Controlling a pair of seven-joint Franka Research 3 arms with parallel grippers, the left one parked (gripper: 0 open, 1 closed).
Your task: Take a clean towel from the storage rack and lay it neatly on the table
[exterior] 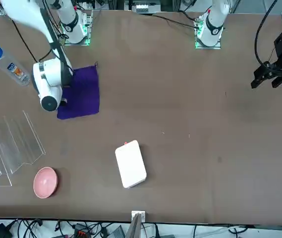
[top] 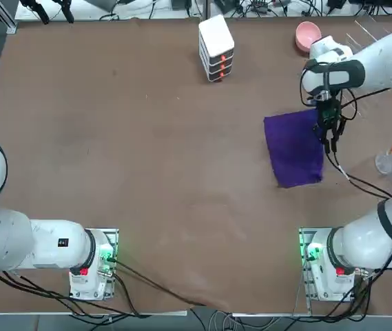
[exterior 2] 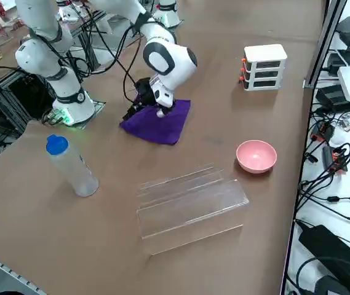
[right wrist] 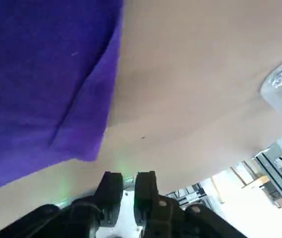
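The dark purple towel [top: 293, 148] [exterior: 80, 93] [exterior 2: 159, 121] lies spread flat on the brown table [top: 147, 152], with one edge slightly doubled over in the right wrist view [right wrist: 36, 84]. My right gripper [top: 329, 140] [right wrist: 128, 181] hovers low at the towel's right edge, beside the cloth. Its fingers stand a little apart and open, with nothing between them. The clear plastic storage rack [exterior: 12, 144] [exterior 2: 190, 203] rests on the table beyond the towel, on the far right side, with nothing on its bars.
A pink bowl [top: 308, 34] [exterior 2: 256, 155] sits near the rack. A white stacked box with orange marks [top: 216, 47] [exterior: 131, 163] stands at the far middle. A clear bottle with a blue cap [exterior: 9, 66] [exterior 2: 71, 166] is right of the towel.
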